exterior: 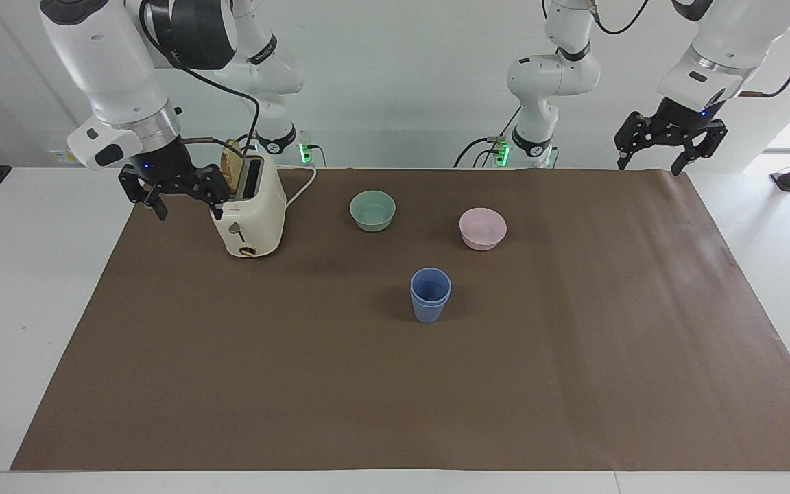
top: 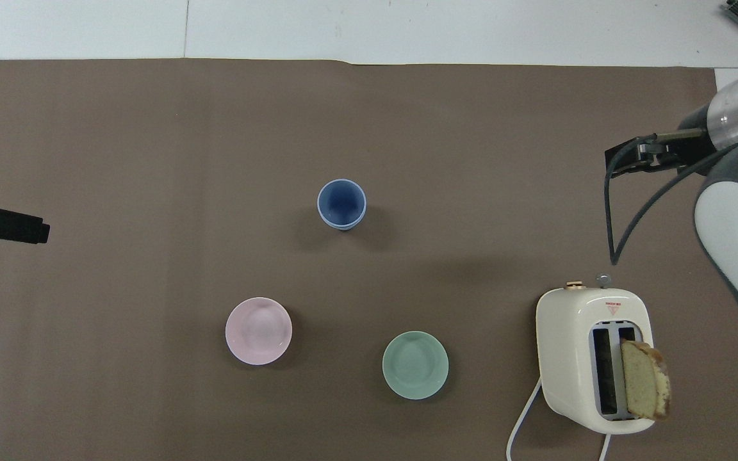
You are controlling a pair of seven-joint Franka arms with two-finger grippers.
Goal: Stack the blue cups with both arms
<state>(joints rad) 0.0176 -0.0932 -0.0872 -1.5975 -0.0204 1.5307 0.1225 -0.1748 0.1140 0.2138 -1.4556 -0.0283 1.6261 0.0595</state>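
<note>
The two blue cups [exterior: 430,295] [top: 341,204] stand upright near the middle of the brown mat [exterior: 395,384] [top: 151,128], one nested inside the other so that two rims show, one just above the other. Neither claw touches the stack, and both are well apart from it.

The right claw [exterior: 174,191] [top: 647,153] hangs in the air at the right arm's end of the table, over the edge of the mat. Its fingers are spread and hold nothing. Lower than it and nearer to the robots stands a cream toaster [exterior: 249,213] [top: 590,358] with a slice of bread [exterior: 232,175] [top: 646,387] sticking out of one slot. In the facing view the claw partly overlaps the toaster's upper edge; whether they touch cannot be told.

The left claw [exterior: 669,137] [top: 4,224] waits raised over the mat's side at the left arm's end, about midway along it. Its fingers are parted and empty.

Between the two claws, nearer to the robots than the cups, sit a green bowl [exterior: 372,210] [top: 415,365] and a pink bowl [exterior: 482,228] [top: 258,330]. The green bowl lies toward the right claw, the pink bowl toward the left claw, and the two are apart from each other and from the cups.
</note>
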